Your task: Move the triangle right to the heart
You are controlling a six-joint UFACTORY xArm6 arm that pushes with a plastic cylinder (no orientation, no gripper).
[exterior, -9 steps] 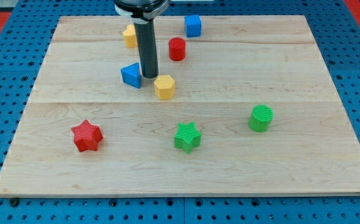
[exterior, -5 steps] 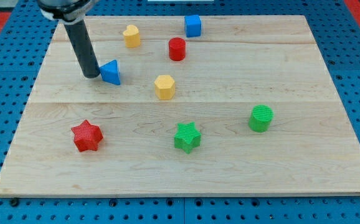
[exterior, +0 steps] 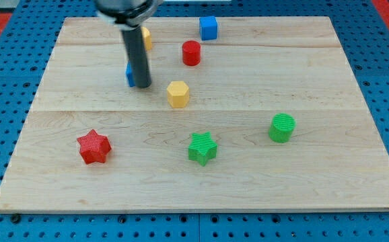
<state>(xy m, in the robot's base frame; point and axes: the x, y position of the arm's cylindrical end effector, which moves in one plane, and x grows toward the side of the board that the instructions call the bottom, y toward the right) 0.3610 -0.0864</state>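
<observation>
There is no pincer on this arm, so nothing opens or closes; it ends in a dark rod, and my tip rests on the wooden counter a little left of its middle. The blue triangle sits right behind the rod on its left, mostly hidden, with only a thin blue sliver showing; whether the tip touches it I cannot tell.

Just behind the rod, near the counter's top edge, a yellow block peeks out, its shape hidden by the rod. Just right of the tip, toward the counter's middle, lies a yellow hexagon-like block.

Farther right along the top edge stand a red cylinder and, beyond it, a blue cube.

Toward the bottom edge, a red star lies at the left, a green star near the middle, and a green cylinder toward the right edge.
</observation>
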